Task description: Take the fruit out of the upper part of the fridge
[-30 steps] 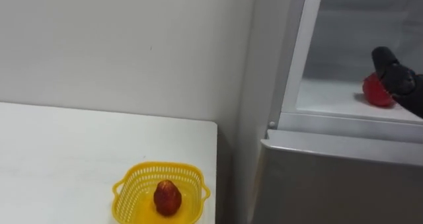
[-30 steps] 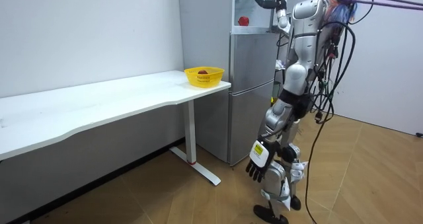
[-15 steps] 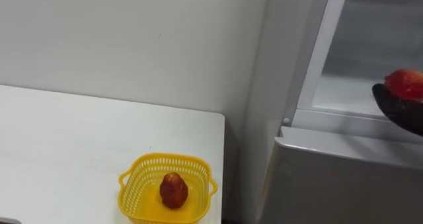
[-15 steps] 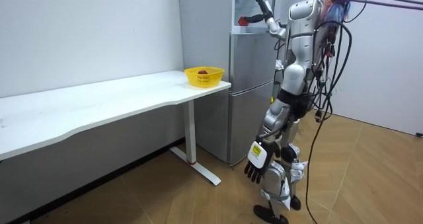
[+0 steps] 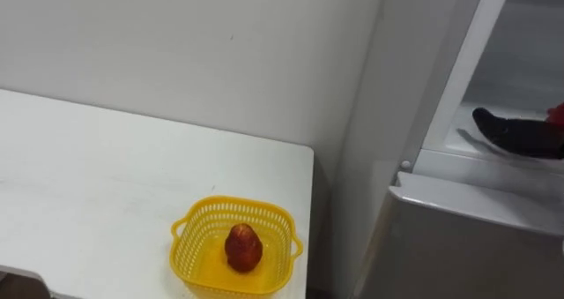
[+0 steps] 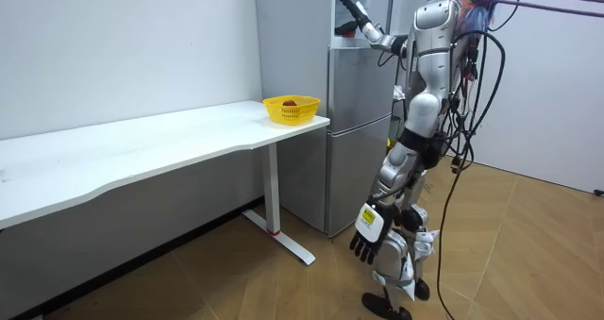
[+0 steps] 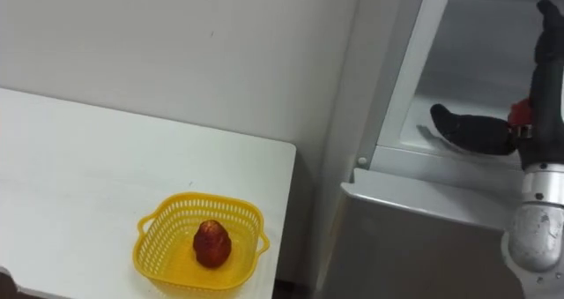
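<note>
- While the robot stands upright at the fridge (image 6: 359, 122), beside the end of the bench (image 6: 142, 150), its right arm is raised and stretched forward at head height into the open upper compartment.
- Right hand (image 7: 471, 130): spread wide and not curled. One dark part lies low over the white shelf (image 7: 458, 96), pointing to the robot's left. Another stands upright near the view's right edge.
- Red fruit (image 7: 520, 112): inside the upper compartment, showing as a small red patch in the crook between those two parts of the right hand. Whether it rests on the shelf or against the hand cannot be told.
- Left hand (image 6: 368, 237): hangs beside the thigh on a straight arm, relaxed and holding nothing.
- Yellow basket (image 7: 150, 237): sits on the bench corner nearest the fridge, with a second red fruit (image 7: 211, 243) upright in its middle.
</note>
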You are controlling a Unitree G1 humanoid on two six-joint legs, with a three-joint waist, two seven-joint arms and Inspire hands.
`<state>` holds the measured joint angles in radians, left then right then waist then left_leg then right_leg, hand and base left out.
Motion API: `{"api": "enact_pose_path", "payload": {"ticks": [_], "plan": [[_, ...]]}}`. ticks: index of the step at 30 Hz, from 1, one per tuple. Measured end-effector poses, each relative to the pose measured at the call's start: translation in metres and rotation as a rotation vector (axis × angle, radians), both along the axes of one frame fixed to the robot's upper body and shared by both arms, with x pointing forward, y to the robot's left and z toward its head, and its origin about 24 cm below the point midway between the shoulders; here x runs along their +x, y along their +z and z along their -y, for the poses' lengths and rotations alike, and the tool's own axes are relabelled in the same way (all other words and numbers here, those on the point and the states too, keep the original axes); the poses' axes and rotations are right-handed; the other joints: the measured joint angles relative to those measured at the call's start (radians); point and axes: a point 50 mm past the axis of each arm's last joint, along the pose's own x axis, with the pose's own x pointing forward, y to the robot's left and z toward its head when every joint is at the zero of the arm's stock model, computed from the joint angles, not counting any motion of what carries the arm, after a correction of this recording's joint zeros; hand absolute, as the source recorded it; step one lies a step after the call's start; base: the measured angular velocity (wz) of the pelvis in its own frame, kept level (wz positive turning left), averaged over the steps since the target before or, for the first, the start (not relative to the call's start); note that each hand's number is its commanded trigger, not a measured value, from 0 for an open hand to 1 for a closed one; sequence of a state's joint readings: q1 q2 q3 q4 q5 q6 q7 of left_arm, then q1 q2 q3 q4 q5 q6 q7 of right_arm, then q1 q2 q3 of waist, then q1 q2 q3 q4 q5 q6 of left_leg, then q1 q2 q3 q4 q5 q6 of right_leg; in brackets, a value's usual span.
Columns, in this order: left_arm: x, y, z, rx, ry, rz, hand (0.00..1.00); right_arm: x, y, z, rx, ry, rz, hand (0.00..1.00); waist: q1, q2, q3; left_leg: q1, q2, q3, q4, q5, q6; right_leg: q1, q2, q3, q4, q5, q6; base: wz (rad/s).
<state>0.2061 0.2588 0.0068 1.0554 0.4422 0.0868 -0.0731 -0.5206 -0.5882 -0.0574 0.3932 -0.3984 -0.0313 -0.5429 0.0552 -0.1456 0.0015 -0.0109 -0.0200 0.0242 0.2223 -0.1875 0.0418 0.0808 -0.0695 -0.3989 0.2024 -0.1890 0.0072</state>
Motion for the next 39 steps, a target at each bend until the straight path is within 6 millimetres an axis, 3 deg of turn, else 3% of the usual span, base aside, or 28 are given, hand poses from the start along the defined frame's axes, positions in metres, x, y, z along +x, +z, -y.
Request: {"api": "enact_pose_path", "payload": {"ticks": [4, 10, 15, 21, 32, 39], "plan": [[-0.006, 0.001, -0.004, 0.003, 0.021, -0.012, 0.00, -0.002, 0.000, 0.014, -0.033, -0.049, -0.033, 0.00, 0.004, -0.003, -0.0020, -0.007, 0.001, 0.000, -0.001, 0.000, -0.001, -0.004, 0.001, 0.003, 0.001, 0.000, 0.000, 0.01], [-0.006, 0.003, -0.010, 0.016, 0.017, -0.017, 0.00, -0.004, 0.003, 0.023, -0.070, -0.082, -0.044, 0.00, 0.001, -0.019, -0.0137, -0.015, 0.001, 0.003, 0.005, 0.002, -0.002, -0.013, 0.002, 0.010, 0.002, 0.000, 0.000, -0.01], [0.001, 0.004, -0.012, 0.013, 0.008, -0.003, 0.00, -0.003, -0.004, 0.025, -0.069, -0.095, -0.075, 0.00, 0.000, -0.018, -0.0130, -0.011, 0.002, 0.015, 0.003, 0.002, -0.002, -0.010, 0.002, 0.016, 0.002, 0.000, -0.001, -0.04], [0.001, 0.005, -0.012, 0.013, 0.006, 0.004, 0.00, -0.004, -0.003, 0.027, -0.100, -0.108, -0.080, 0.00, -0.014, -0.003, -0.0030, -0.015, 0.004, 0.016, 0.008, 0.001, -0.002, -0.015, 0.002, 0.017, 0.003, 0.001, -0.002, -0.01], [0.011, 0.007, -0.011, 0.025, -0.005, 0.047, 0.00, -0.007, 0.005, 0.032, -0.166, -0.145, -0.048, 0.00, -0.022, 0.002, -0.0080, -0.018, 0.006, 0.025, 0.010, 0.002, -0.002, -0.031, 0.003, 0.030, 0.010, 0.002, -0.003, -0.02], [0.010, 0.008, -0.011, 0.025, -0.007, 0.047, 0.00, -0.008, 0.006, 0.032, -0.182, -0.150, -0.049, 0.00, -0.023, 0.019, -0.0176, -0.016, 0.006, 0.025, 0.010, 0.002, -0.002, -0.030, 0.003, 0.027, 0.012, 0.002, -0.003, 0.00]]}}
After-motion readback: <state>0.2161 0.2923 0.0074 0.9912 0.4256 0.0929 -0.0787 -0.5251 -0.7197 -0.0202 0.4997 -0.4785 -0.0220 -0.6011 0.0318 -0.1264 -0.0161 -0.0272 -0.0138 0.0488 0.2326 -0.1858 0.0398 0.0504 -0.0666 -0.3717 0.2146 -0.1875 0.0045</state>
